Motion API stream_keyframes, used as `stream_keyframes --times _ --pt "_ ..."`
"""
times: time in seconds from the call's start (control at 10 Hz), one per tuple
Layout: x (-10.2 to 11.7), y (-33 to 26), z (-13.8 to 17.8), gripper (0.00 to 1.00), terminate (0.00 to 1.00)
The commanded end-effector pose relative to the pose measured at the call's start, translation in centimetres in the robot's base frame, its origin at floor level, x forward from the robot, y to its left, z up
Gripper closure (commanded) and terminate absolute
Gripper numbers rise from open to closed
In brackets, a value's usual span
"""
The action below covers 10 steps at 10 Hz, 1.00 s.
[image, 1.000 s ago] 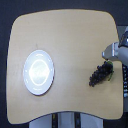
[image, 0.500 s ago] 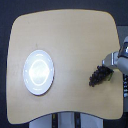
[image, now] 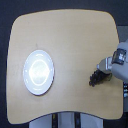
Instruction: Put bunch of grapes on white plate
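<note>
The white plate [image: 39, 71] lies on the exterior view's left half of the wooden table [image: 70, 35], round and glossy. The bunch of grapes [image: 94, 78] is a small dark cluster near the table's right edge, far from the plate. My gripper [image: 102, 68] reaches in from the exterior view's right, with its grey tip directly against the upper right of the bunch. The fingers blur into the grapes, so whether they are closed on the bunch does not show.
The arm's pale forearm [image: 120, 57] crosses the table's right edge. Dark floor surrounds the table, and a white stand [image: 65, 121] shows below its front edge.
The gripper and the grape bunch stay close together at the table's right side, with only a slight shift downward and to the left in view. The plate has not moved.
</note>
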Motion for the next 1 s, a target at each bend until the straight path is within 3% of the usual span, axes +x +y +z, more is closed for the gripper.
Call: stream_keyframes --times 0.0,0.5,0.6,0.9 --pt "0.11 2.88 -3.01 0.00 0.00" --pt "0.38 2.84 -3.31 0.00 0.00" --pt "0.47 3.11 -3.10 1.00 0.00" --pt "0.65 3.66 -3.06 1.00 0.00"
